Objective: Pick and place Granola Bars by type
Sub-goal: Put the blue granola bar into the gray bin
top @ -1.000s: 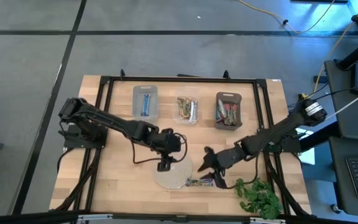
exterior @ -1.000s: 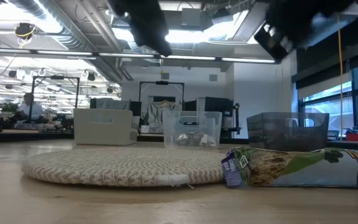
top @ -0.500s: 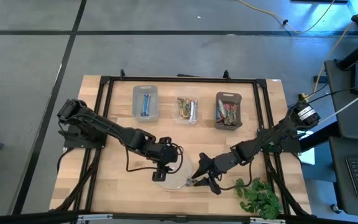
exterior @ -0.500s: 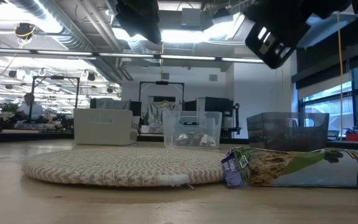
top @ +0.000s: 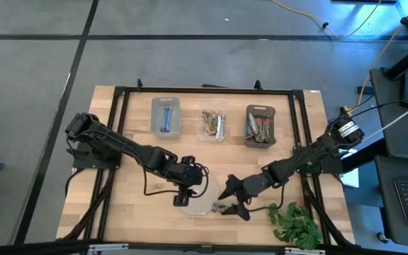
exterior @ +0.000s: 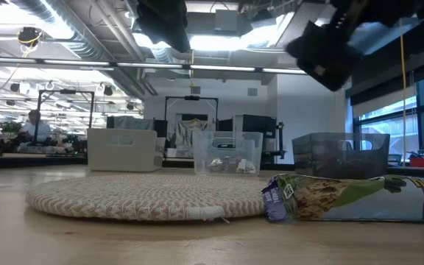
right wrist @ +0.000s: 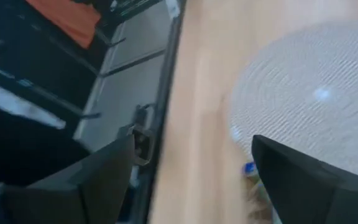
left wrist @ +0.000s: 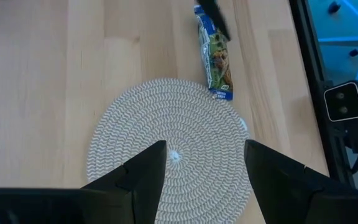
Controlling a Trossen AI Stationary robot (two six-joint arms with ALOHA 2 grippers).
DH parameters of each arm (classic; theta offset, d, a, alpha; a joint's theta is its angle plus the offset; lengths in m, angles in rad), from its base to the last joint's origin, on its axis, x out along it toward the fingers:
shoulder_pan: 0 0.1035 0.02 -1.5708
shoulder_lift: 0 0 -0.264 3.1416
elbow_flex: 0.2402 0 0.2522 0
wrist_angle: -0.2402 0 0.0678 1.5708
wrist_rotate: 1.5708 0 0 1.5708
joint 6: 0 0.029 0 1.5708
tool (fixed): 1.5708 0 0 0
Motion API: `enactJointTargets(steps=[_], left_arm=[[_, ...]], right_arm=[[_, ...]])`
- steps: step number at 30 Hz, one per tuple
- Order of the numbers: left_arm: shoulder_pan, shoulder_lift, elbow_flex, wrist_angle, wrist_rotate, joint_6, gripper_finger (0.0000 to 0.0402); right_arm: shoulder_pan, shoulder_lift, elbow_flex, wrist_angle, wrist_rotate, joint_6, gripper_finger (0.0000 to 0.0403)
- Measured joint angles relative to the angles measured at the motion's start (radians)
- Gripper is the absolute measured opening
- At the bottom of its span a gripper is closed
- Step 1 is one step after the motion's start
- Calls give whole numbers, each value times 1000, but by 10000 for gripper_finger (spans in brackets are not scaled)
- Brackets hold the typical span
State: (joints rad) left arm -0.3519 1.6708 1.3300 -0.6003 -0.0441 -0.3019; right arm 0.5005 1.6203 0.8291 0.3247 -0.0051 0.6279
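Two arms over the table from above: left gripper (top: 183, 196) over woven mat (top: 198, 202), right gripper (top: 231, 198) above tan-green granola bar (top: 227, 207) at the mat's right edge. Low: bar (exterior: 344, 197) flat, touching mat (exterior: 142, 196). Wrist views: both sets of fingers spread wide, empty.

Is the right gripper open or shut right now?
Open. The right gripper shows its two fingers spread wide, nothing between them, above the bar.

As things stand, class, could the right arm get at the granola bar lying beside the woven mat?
Probably yes: the open right gripper hovers well above the granola bar, nothing lies between them.
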Motion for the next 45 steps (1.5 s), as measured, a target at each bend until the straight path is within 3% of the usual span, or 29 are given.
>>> enactJointTargets(steps=[4,10,13,24,32,37,45], left_arm=[[0,0,0,-2,0,-1,208],[0,0,0,-2,0,0,208],[0,0,0,-2,0,0,208],[0,-1,0,-2,-12,-2,207],[0,-1,0,-2,-17,-1,209],[0,-1,0,-2,-18,0,208],[0,-1,0,-2,-26,0,207]], right_arm=[[27,0,0,-58,-14,33,334],[83,0,0,-257,219,-54,319],[102,0,0,-285,278,-89,311],[143,102,7,-289,285,-112,282],[159,253,131,-308,292,-207,267],[159,327,210,-411,320,-154,254],[159,354,235,-441,341,-110,196]])
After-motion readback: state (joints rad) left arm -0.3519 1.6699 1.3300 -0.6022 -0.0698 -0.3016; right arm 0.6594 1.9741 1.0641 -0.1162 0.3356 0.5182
